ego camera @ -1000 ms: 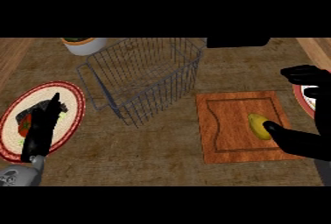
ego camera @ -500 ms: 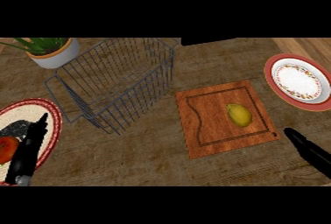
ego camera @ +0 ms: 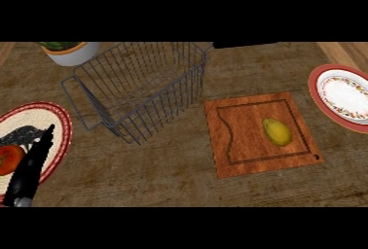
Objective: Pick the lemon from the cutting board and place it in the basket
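Still sitting on the wooden cutting board (ego camera: pixel 260 134), the lemon (ego camera: pixel 277 132) (right of the board's middle, nothing touching it). Standing just left of the board, a wire basket (ego camera: pixel 140 87), nothing showing inside. Only showing at the lower left, the left hand (ego camera: pixel 30 170), stretching straight and narrow over a red-rimmed placemat (ego camera: pixel 61 127) beside a tomato (ego camera: pixel 9 159); fingers lying together, clamping on nothing. Sitting at the right edge, a patterned plate (ego camera: pixel 345 93). Peeking in top left, a potted plant (ego camera: pixel 68 51).
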